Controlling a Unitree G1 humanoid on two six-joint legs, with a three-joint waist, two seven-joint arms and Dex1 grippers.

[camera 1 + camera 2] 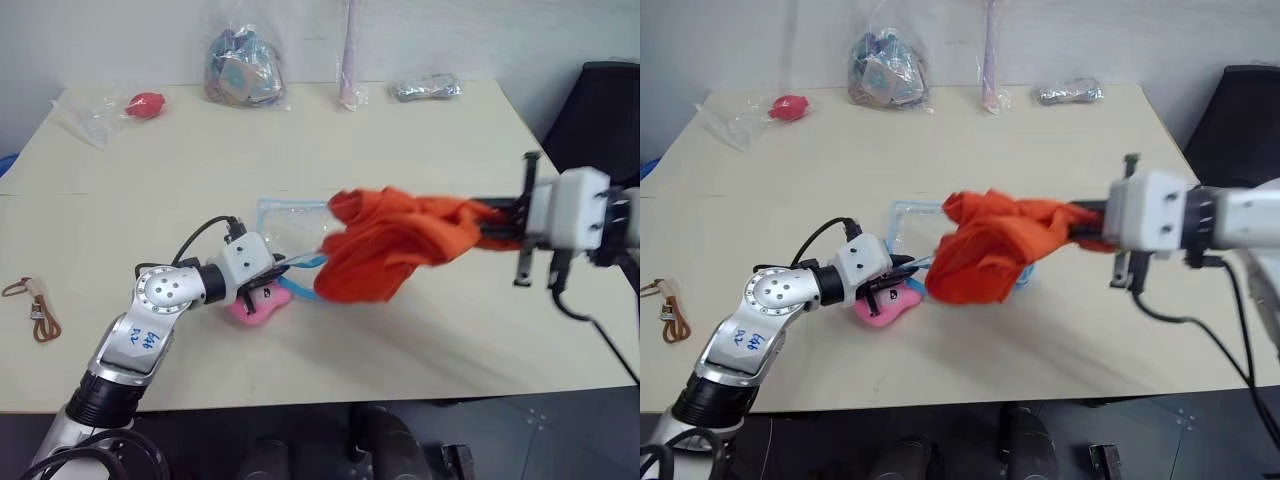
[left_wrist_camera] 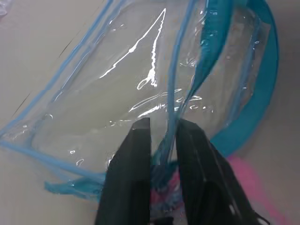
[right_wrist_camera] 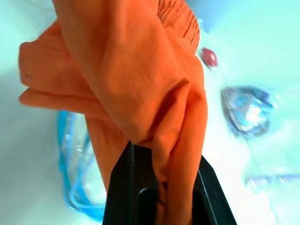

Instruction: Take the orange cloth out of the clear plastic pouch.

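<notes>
The orange cloth (image 1: pixel 390 245) hangs bunched in the air over the table's middle, with my right gripper (image 1: pixel 490 225) shut on its right end; the fabric is pinched between its fingers (image 3: pixel 122 187). The clear plastic pouch (image 1: pixel 285 225), trimmed in light blue, lies flat on the table below and left of the cloth. The cloth's hanging fold hides the pouch's right end. My left gripper (image 1: pixel 285 265) sits low at the pouch's near edge. Its fingers stand slightly apart, and a strand of the pouch's blue trim (image 2: pixel 171 108) runs through the gap.
A small pink plush toy (image 1: pixel 255 308) lies just under my left gripper. At the back stand a thin bag with a red ball (image 1: pixel 145 103), a knotted bag of coloured items (image 1: pixel 243 70) and a silvery packet (image 1: pixel 425 87). A brown strap (image 1: pixel 38 310) lies near the left edge.
</notes>
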